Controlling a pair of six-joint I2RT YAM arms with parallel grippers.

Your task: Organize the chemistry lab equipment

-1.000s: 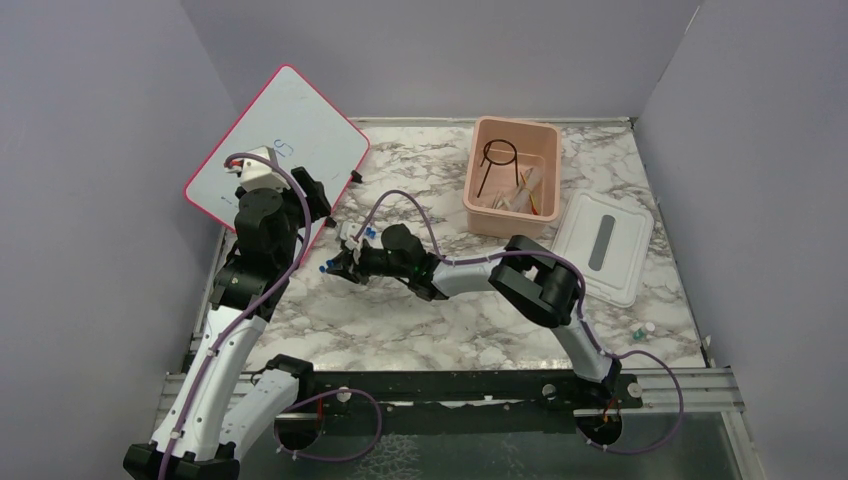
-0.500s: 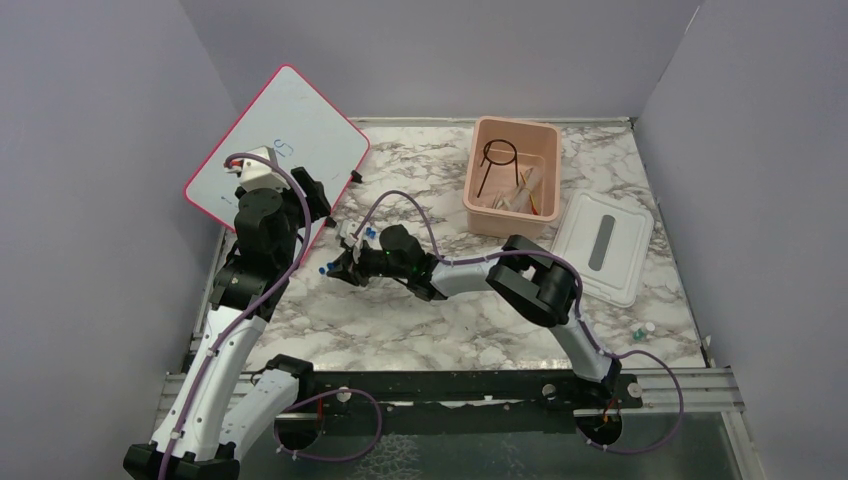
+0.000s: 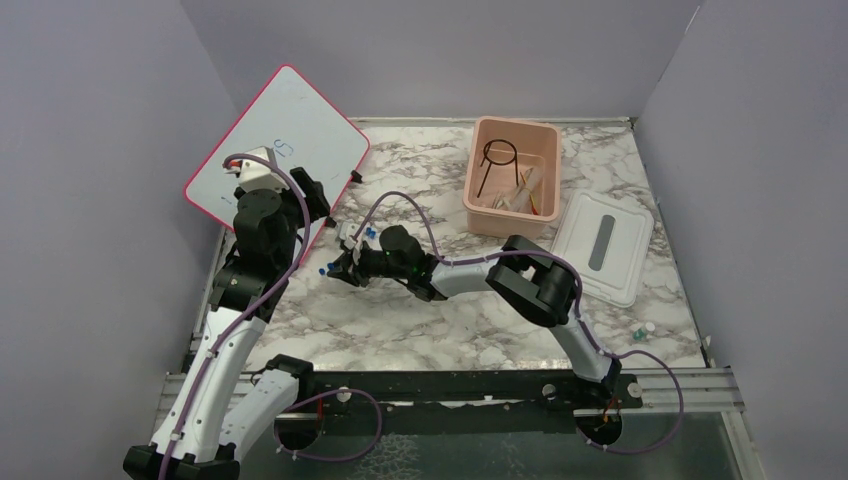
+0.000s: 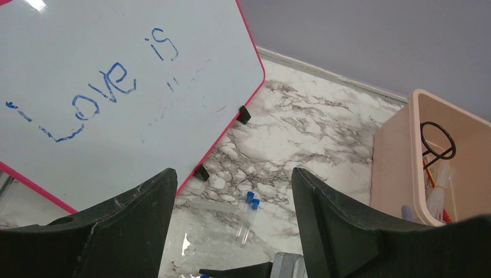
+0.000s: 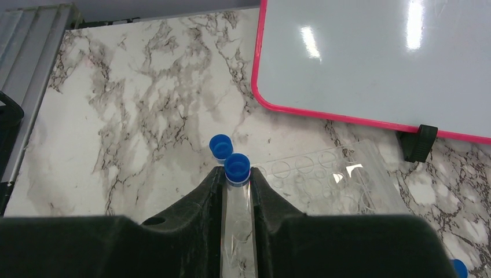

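The right gripper [image 5: 236, 177] was closed narrowly on a clear tube [image 5: 237, 220] with a blue cap, one finger pressed against each side. The tube's long axis ran upright, across the fingers, and the cap projected just above the fingertips. These views did not show whether the tube was clear of the marble table [image 5: 133, 116] or resting on it. A second blue cap [image 5: 220, 146] sat just beside the held one. The pink tub [image 3: 470, 195], which held the ring stand [image 3: 497, 155], lay well apart, to the right and farther back. The right arm was the nearer one. The left gripper [image 4: 233, 191] stood wide open and empty, near the whiteboard [image 4: 116, 87].
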